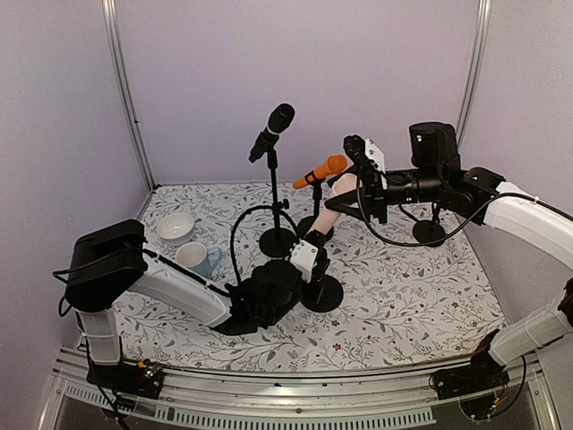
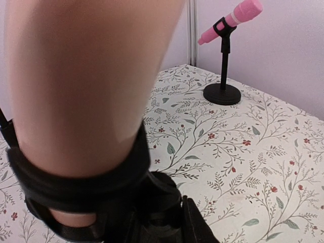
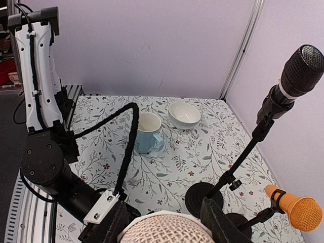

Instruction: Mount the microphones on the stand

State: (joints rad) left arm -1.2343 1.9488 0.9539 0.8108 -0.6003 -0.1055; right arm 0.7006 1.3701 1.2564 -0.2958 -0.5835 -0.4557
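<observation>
A pale beige-pink microphone (image 1: 337,194) slants from my right gripper (image 1: 358,182) down into the black clip (image 2: 76,185) of a low stand (image 1: 323,293). The right gripper (image 3: 164,230) is shut on the microphone's mesh head (image 3: 167,233). My left gripper (image 1: 309,253) is shut on this stand's post just under the clip; one finger (image 2: 200,229) shows in the left wrist view. The black microphone (image 1: 277,123) sits on a tall stand. The orange microphone (image 1: 321,169) sits on a shorter stand. The pink microphone (image 2: 232,20) is clipped on its own stand.
A blue-and-white mug (image 1: 200,260) and a white bowl (image 1: 176,227) stand at the left of the floral mat. A black cable (image 1: 235,235) loops up from the left arm. Stand bases (image 1: 277,242) crowd the middle; another base (image 1: 430,233) sits under the right arm.
</observation>
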